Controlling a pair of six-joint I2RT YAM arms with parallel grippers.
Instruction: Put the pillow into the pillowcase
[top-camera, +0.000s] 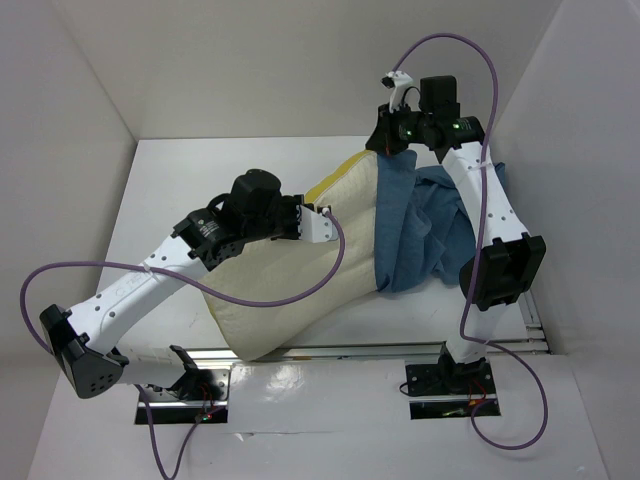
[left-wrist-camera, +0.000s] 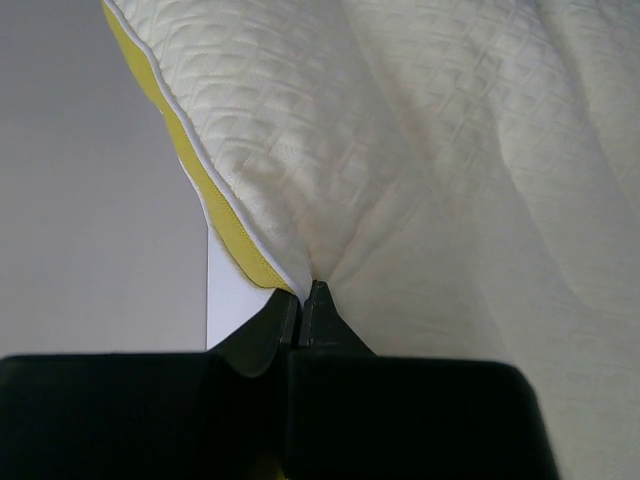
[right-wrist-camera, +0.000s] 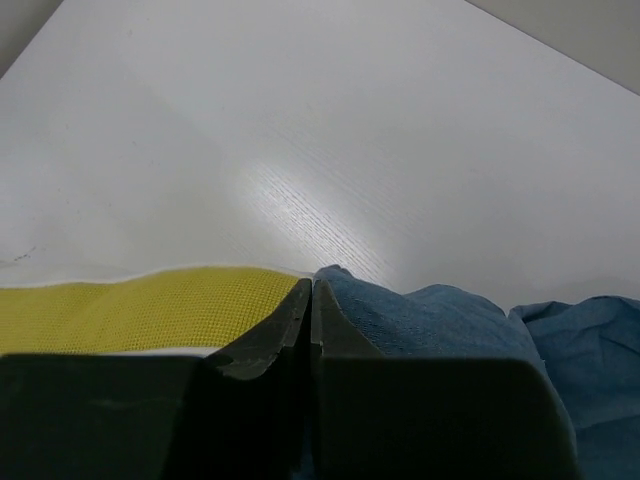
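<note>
Insertion half done. Left gripper jaws clamp the pillow; right gripper jaws apparently pinch the pillowcase hem. Next: push pillow deeper.

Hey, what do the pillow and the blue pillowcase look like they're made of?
The pillow: soft, matte cream fabric, likely a quilted knit, going by the stitched diamond pattern and gentle dimpling. Its yellow edge band looks like fine mesh. The pillowcase: thin matte denim-blue cloth that bunches in loose folds, possibly cotton; the fibre can't be told.

pillow left, pillowcase at its right end
</note>
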